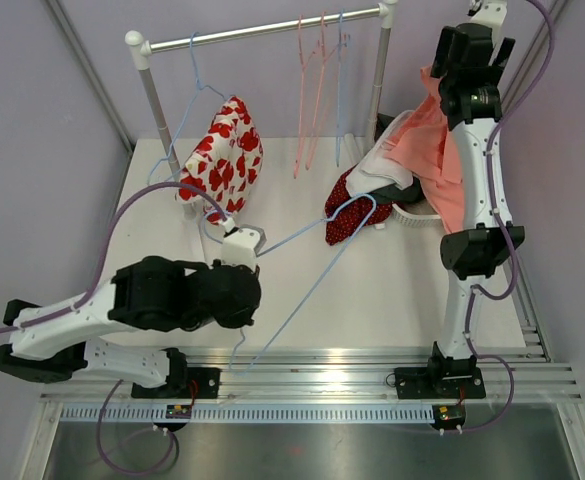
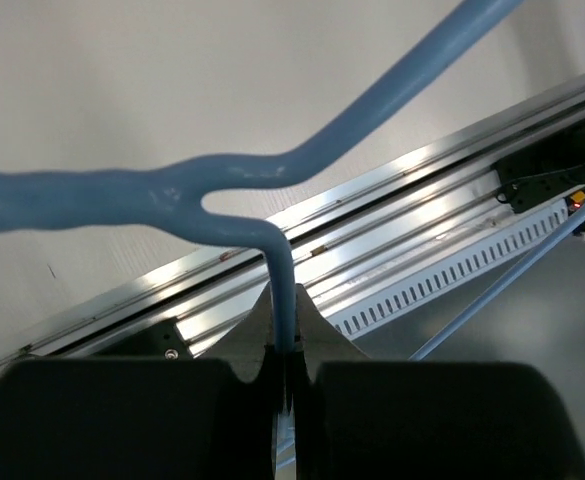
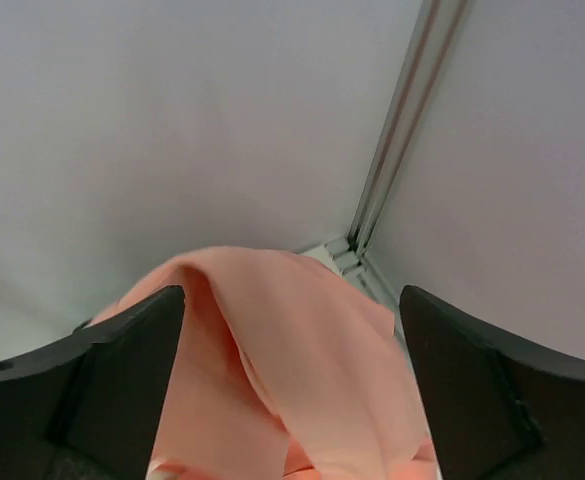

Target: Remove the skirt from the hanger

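L gripper (image 2: 290,345): jaws fully closed, pinching the thin wire of the blue hanger (image 2: 222,185) just below the fork where the wire splits into two shoulders. Wrist view: the wire runs straight up out of the grip, one branch going left and one up to the right.

Top view: L arm sits low at near left, grip point approx. mid-table (image 1: 392,295). From the grip the hanger runs right to a loop lying on the red dotted garment (image 1: 342,225). Its long straight side slants back toward the alu rail (image 1: 372,365) at the near edge.

R gripper (image 3: 292,335): jaws wide apart, nothing clamped. Pink skirt (image 1: 427,150) bulges up between the two fingers (image 3: 122,370) as a loose fold. Contact w/ the pads: can't tell.

Top view: R arm reaches up at far right, gripper high near the far right corner. Skirt hangs from below the gripper, down along the arm, onto the clothes pile at far right of the table. It's off the hanger and well apart from the L gripper. White garment (image 1: 387,170) lies just left of the skirt, between it and the dotted one.

Far side: rack (image 1: 262,30). Red/white floral garment (image 1: 227,155) hangs at its left end. Pink + blue hangers (image 1: 317,100) hang toward its right end.
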Controlling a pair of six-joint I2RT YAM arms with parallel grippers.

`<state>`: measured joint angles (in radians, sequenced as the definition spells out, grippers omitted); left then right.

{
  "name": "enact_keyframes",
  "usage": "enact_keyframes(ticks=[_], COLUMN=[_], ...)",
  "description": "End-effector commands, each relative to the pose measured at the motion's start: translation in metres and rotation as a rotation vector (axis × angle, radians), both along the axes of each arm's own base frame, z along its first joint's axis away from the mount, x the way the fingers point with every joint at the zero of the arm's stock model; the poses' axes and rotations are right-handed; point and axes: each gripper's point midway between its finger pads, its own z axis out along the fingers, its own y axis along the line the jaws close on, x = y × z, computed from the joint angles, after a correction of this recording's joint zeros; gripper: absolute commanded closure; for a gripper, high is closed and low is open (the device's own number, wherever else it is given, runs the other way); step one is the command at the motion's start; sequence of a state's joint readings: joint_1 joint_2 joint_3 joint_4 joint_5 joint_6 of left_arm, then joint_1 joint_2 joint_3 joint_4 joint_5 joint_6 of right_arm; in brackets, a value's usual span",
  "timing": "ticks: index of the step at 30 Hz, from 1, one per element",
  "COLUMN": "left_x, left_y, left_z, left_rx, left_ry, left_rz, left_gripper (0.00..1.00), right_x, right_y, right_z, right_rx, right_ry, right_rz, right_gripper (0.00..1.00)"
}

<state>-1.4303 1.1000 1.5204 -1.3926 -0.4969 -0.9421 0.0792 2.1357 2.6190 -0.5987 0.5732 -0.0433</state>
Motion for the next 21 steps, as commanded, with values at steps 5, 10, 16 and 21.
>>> enact_keyframes(ticks=[5,10,16,21], left_x=[0.034,0.072,0.115,0.132], left_y=[0.009,-0.005,-0.033,-0.058], left_z=[-0.016,-0.010,-0.002,0.008], left_rx=[0.197,0.179,0.204,0.187], left_ry=[-0.070,-0.116,-0.153,-0.165], left_rz=[0.046,0.068,0.055,0.038], left_gripper=[1.00,1.00,1.00,1.00], right_x=[-0.042,-0.152,-0.232,-0.286], right_y=[0.011,0.013,0.048,0.134], right_z=[-0.034,0.016,0.038,0.055], right_rx=[0.134,0.150,0.286,0.534], right_ry=[0.070,-0.105,-0.080,-0.166], right_rz=[-0.001,0.090,0.301,0.766], right_gripper=[0.00,0.00,0.01,0.67])
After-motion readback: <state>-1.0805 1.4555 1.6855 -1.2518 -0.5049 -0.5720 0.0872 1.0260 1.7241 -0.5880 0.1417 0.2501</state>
